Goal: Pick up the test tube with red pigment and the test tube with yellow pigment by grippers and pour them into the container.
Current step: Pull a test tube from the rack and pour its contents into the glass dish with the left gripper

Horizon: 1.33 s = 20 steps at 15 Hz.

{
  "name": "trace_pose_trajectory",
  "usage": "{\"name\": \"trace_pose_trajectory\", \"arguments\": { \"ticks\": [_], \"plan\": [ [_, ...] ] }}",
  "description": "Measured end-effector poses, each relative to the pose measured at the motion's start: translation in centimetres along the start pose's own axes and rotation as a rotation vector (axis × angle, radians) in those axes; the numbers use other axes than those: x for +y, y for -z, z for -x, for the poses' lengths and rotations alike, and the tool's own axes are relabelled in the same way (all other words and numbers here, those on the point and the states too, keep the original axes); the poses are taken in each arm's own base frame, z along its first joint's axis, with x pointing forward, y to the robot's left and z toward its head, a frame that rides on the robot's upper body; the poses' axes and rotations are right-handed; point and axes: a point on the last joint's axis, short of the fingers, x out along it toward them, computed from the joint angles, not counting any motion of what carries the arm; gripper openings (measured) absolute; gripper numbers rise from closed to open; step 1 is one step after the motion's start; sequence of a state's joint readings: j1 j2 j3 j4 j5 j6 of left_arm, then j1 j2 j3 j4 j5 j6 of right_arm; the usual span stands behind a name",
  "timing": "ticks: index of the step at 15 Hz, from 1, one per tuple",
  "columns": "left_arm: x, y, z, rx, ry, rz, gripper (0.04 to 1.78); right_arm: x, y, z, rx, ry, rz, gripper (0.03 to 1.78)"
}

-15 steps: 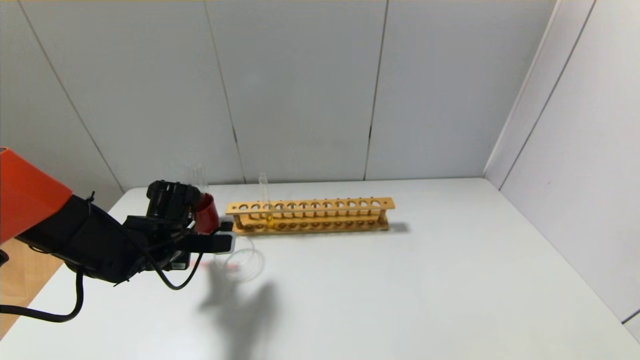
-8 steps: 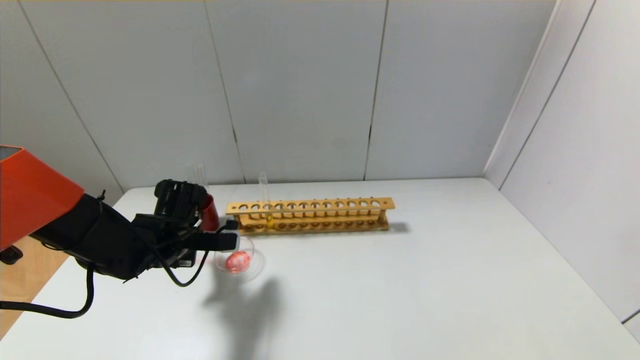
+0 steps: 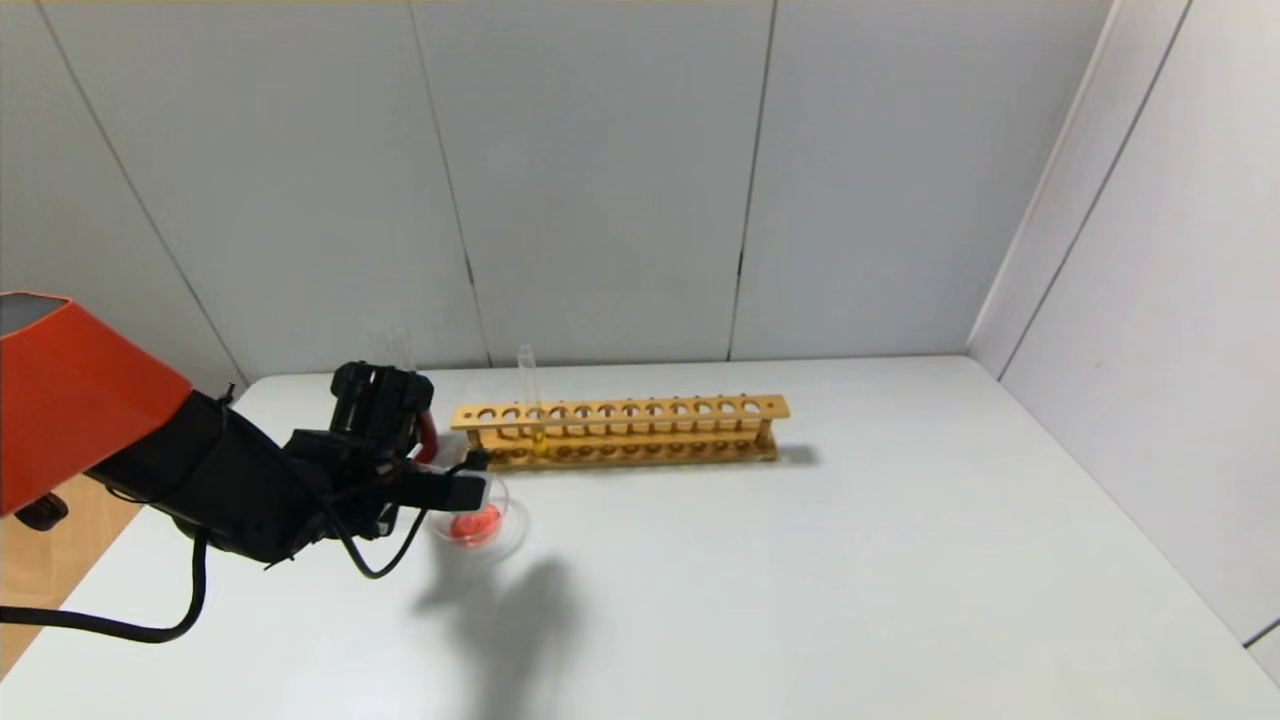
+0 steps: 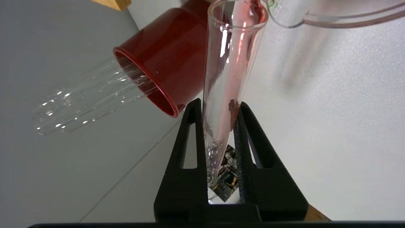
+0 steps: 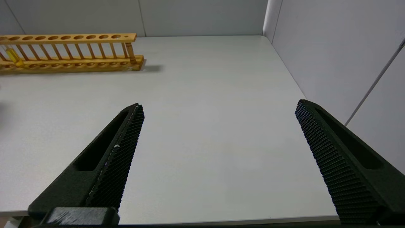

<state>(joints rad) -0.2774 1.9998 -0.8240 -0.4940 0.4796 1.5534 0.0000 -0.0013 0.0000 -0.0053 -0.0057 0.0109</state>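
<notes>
My left gripper (image 3: 468, 489) is shut on the test tube with red pigment (image 4: 232, 60), gripping it near its rounded bottom (image 4: 218, 106). The tube is tipped, mouth over the container's rim (image 4: 345, 19), with only a pink film left inside. The container (image 3: 515, 524), a low clear glass dish, holds a pool of red liquid (image 3: 474, 523). The test tube with yellow pigment (image 3: 531, 395) stands upright near the left end of the wooden rack (image 3: 650, 410); it also shows in the right wrist view (image 5: 13, 55). My right gripper (image 5: 218, 107) is open and empty above the table's near right part.
A dark red cup (image 3: 427, 432) with colourless clear tubes (image 4: 85, 96) stands just behind my left gripper, left of the rack (image 5: 72, 37). Grey walls close the table at the back and on the right.
My left gripper has moved slightly right, keeping the tube tipped over the dish. Red liquid has run out of the tube and now lies in the dish, which was empty a second ago.
</notes>
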Motion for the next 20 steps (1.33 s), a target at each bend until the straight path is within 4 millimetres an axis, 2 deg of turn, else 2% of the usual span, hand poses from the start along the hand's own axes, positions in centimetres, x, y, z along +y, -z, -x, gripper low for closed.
{"name": "trace_pose_trajectory", "arguments": {
  "ticks": [12, 20],
  "plan": [
    [0.3, -1.1, 0.9, 0.016, -0.022, -0.111, 0.31, 0.0, 0.0, 0.0, 0.000, 0.000, 0.000, 1.75],
    [0.2, -1.0, 1.3, 0.035, -0.026, -0.111, 0.31, 0.0, 0.0, 0.0, 0.000, 0.000, 0.000, 1.75]
  ]
}}
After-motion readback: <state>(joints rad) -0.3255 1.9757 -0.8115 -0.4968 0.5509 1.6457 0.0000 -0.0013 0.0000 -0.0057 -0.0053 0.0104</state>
